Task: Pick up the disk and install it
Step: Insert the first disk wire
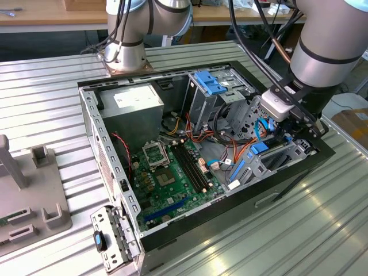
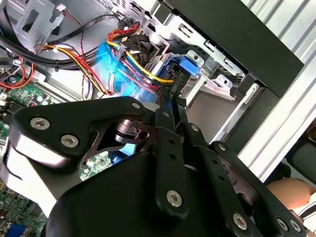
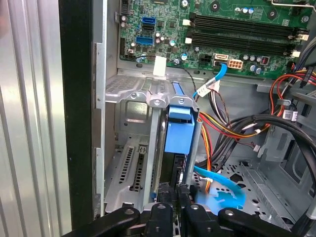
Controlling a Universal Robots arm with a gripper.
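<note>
Blue-framed disk point(image 3: 178, 131) sitting on edge in the drive cage point(image 3: 129, 148) slot | I'm reading the gripper point(image 3: 180, 191) as pinching its near end, jaws almost together | long axis running straight away from the gripper

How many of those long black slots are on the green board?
4, side by side on the green board, in two pairs: one pair nearer the metal drive cage, the other pair just beyond it. None seems hidden.
</note>
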